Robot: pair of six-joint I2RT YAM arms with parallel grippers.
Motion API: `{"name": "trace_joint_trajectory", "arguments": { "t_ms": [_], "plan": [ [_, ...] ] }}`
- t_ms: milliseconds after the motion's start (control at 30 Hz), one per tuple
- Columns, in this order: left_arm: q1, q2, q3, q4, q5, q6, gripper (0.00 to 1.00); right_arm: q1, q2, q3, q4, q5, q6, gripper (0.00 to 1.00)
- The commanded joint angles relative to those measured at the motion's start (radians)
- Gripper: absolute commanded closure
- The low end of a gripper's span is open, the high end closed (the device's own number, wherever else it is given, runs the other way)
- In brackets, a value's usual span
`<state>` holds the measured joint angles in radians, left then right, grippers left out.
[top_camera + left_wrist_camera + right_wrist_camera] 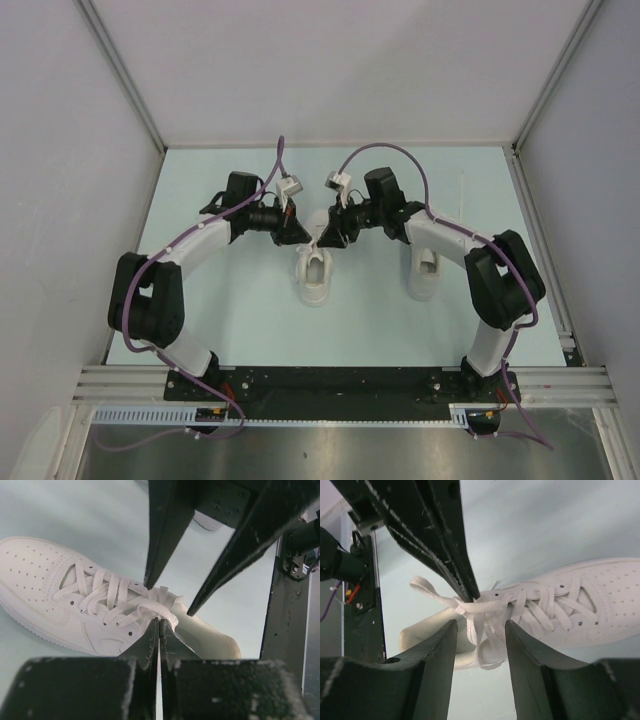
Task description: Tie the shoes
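- The left gripper point(159, 629) reaches in from the left of the overhead view to the middle of the table point(230, 325). Its two fingers are pressed tight together, with a strand of white lace point(476, 608) nipped between the tips, just above the shoe's tongue. I'd say it holds that strand taut so the other arm has something steady to work against.
- The near sneaker point(313, 278) sits at the centre of the overhead view, toe toward the top of the frame and laces under the two meeting grippers. Its laces are crossed through the eyelets. A small loop point(422, 585) sticks out at the left of the right wrist view, but no finished bow shows, so the tying looks only partly done.
- The right gripper point(480, 626) comes in from the right, fingers apart, straddling the bunched laces over the tongue. It holds nothing, and whether either finger brushes a lace I cannot tell. It looks placed to close on a strand.
- The second sneaker point(424, 276) lies right of centre, partly under the right forearm, apart from both grippers and untouched.
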<state>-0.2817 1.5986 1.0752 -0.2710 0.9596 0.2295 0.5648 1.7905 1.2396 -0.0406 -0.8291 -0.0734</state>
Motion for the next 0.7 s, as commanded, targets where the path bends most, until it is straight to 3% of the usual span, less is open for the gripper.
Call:
{"name": "trace_joint_trajectory", "arguments": {
  "t_ms": [0, 267, 667],
  "plan": [
    [0.004, -0.043, -0.006, 0.021, 0.057, 0.065, 1.0, -0.034, -0.028, 0.003, 0.157, -0.042, 0.17, 0.51],
    [0.003, -0.057, -0.006, 0.019, 0.068, 0.085, 1.0, -0.028, 0.03, 0.001, 0.229, -0.024, 0.224, 0.48],
    [0.001, -0.06, -0.012, 0.05, 0.054, 0.061, 1.0, -0.016, 0.06, 0.001, 0.073, -0.047, 0.077, 0.5]
  ]
}}
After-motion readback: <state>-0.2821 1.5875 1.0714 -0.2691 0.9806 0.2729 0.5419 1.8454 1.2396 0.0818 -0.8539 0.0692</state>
